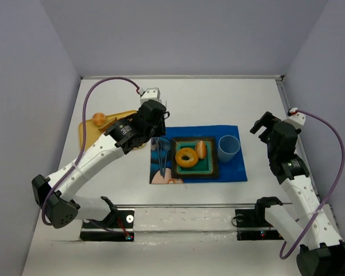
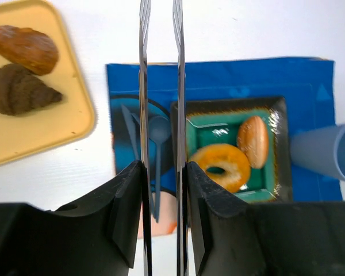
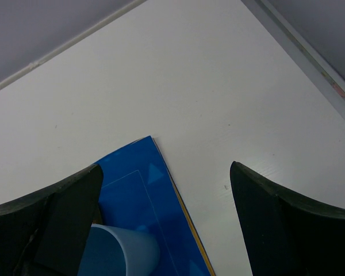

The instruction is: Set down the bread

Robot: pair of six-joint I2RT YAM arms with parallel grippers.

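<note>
The ring-shaped bagel (image 1: pixel 187 157) and the oval roll (image 1: pixel 201 149) lie side by side in a square dark-rimmed green plate (image 1: pixel 196 173) on a blue placemat (image 1: pixel 233 172). Both also show in the left wrist view, the bagel (image 2: pixel 219 166) and the roll (image 2: pixel 253 141). My left gripper (image 1: pixel 156 130) hovers over the mat's left part, left of the plate. It is shut on metal tongs (image 2: pixel 142 86), whose two arms hold nothing. My right gripper (image 1: pixel 263 124) is open and empty, right of the mat's far corner.
A light blue cup (image 1: pixel 229 148) stands on the mat right of the plate. A yellow tray (image 2: pixel 52 129) at the left holds a dark croissant (image 2: pixel 20 92) and a brown bun (image 2: pixel 26 49). A blue spoon (image 2: pixel 158 135) lies on the mat. Walls enclose the table.
</note>
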